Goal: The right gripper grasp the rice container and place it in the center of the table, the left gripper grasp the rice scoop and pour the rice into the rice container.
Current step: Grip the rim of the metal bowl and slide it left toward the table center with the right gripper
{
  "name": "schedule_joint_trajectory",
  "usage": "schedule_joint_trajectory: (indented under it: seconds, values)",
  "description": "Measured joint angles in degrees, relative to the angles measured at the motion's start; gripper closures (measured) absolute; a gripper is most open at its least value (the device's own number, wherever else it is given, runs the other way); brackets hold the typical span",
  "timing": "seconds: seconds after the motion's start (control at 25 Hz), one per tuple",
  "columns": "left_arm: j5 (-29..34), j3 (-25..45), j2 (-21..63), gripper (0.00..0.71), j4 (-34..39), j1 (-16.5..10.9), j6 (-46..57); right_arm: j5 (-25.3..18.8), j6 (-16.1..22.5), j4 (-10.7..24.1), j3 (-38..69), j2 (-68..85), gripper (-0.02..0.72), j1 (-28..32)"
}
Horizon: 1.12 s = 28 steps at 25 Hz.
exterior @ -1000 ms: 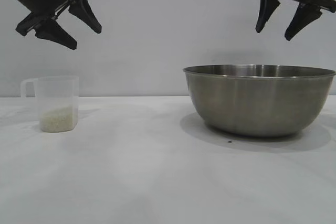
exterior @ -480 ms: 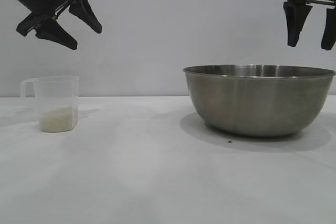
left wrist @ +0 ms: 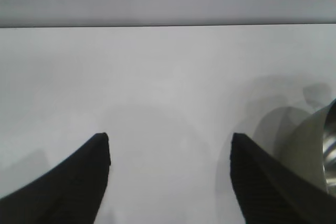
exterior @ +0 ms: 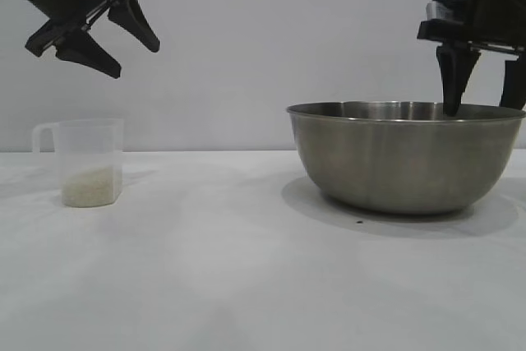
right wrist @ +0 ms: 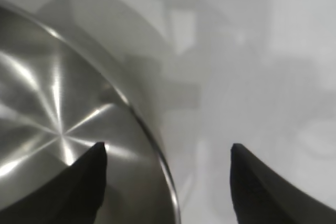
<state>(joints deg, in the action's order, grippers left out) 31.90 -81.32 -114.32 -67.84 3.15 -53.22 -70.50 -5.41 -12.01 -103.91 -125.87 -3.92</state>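
The steel bowl (exterior: pixel 405 156) stands upright on the white table (exterior: pixel 246 277), at the right side in the exterior view, not at the middle. The right gripper (exterior: pixel 485 80) hangs over the bowl's right part, its fingers pointing straight down and spread wide. One fingertip (exterior: pixel 450 104) reaches down to rim level inside the bowl; the other finger is at the picture's edge, outside the wall. In the right wrist view the bowl's rim (right wrist: pixel 152 135) runs between the two fingers — one over the shiny inside, one over the table — and the jaws hold nothing. Whether a finger touches the metal cannot be told.

Well apart from the bowl, at the left side of the table, stands the clear plastic cup (exterior: pixel 84 162), upright, its loop handle turned away from the bowl. A low layer of rice (exterior: pixel 90 187) lies in its bottom.

The left gripper (exterior: pixel 107 30) hangs high above the cup, tilted, jaws wide open and empty. The left wrist view shows its two dark fingers (left wrist: pixel 79 182) over bare table, with part of the bowl (left wrist: pixel 315 145) at the picture's edge.
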Motion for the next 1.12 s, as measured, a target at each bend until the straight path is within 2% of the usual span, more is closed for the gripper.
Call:
schedule_joint_trajectory:
  seconds: [0.2, 0.24, 0.48, 0.56, 0.72, 1.12]
  values:
    - [0.0, 0.0, 0.0, 0.28, 0.0, 0.0, -0.2, 0.2, 0.0, -0.1, 0.0, -2.5, 0.279, 0.0]
    - [0.0, 0.0, 0.0, 0.28, 0.0, 0.0, -0.2, 0.2, 0.0, -0.1, 0.0, -2.9, 0.356, 0.0]
    - [0.0, 0.0, 0.0, 0.28, 0.0, 0.0, -0.4, 0.3, -0.2, -1.0, 0.0, -4.0, 0.631, 0.0]
    - [0.0, 0.0, 0.0, 0.28, 0.0, 0.0, -0.4, 0.1, -0.9, -1.9, 0.0, -4.0, 0.703, 0.0]
    - [0.0, 0.0, 0.0, 0.28, 0.0, 0.0, -0.4, 0.3, -1.5, -3.7, 0.0, -4.0, 0.703, -1.6]
    - [0.2, 0.0, 0.0, 0.28, 0.0, 0.0, -0.4, 0.8, -1.8, -4.4, 0.0, -4.0, 0.703, -12.5]
